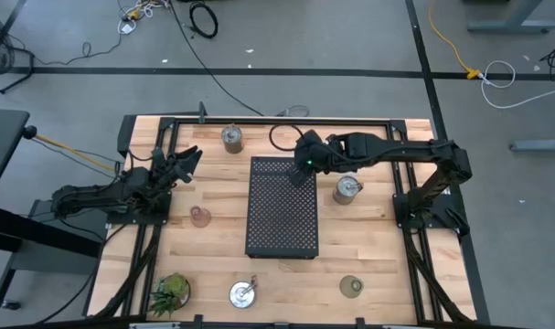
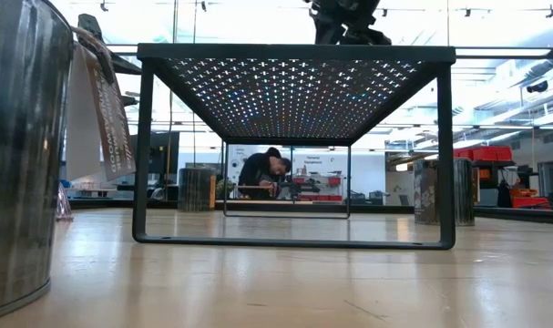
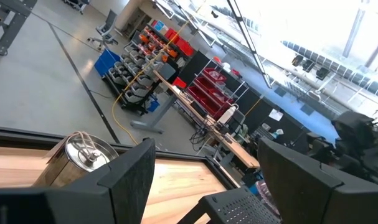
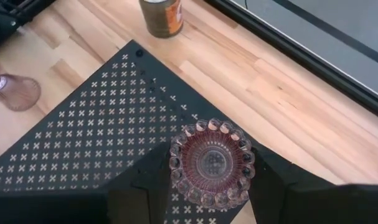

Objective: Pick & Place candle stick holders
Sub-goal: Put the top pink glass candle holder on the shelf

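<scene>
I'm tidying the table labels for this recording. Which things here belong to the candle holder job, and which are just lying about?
Job:
- pink glass holder in the right gripper, over the tray corner
- pink holder on the table
- three metal holders
- olive-green holder

Lying about:
- spiky plant
- left gripper, idle at the table's left edge

The black perforated tray is likely the drop spot.

bright even daylight, window glare behind the tray (image 2: 294, 64), soft shadows, near holder (image 2: 16, 155) blurred.

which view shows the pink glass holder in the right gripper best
The right wrist view: the pink glass holder is seen from above, held in the right gripper over the black tray. High and low views hide it; left wrist misses it.
</scene>
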Robot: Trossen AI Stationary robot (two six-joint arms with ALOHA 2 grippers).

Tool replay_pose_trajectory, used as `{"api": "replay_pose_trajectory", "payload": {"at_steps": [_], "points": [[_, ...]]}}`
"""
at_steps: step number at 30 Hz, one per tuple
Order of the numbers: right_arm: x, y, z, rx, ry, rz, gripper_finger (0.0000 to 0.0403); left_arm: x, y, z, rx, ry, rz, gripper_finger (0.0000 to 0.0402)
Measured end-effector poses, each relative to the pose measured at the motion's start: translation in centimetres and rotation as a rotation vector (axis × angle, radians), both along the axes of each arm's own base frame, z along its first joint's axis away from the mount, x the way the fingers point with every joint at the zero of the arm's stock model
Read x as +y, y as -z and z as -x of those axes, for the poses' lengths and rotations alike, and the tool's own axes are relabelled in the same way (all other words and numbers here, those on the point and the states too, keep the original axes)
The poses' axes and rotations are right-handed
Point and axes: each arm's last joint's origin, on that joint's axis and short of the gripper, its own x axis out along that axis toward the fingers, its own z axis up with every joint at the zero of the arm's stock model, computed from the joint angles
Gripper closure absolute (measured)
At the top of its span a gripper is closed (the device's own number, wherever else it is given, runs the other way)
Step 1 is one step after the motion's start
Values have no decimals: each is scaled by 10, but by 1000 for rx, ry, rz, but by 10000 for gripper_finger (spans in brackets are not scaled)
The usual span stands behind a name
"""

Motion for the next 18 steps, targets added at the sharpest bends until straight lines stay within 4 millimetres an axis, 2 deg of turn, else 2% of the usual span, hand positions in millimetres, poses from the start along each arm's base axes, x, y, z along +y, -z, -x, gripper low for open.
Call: {"api": "replay_pose_trajectory", "payload": {"at_steps": [7, 14, 18], "points": [[-4, 0, -2, -16, -6, -16, 238, 0, 0, 0, 0, 0, 0, 115], [-8, 22, -8, -19, -21, -76, 239, 0, 0, 0, 2, -1, 0, 115], [-7, 27, -6, -16, -11, -76, 239, 0, 1, 0, 15, -1, 1, 115]]}}
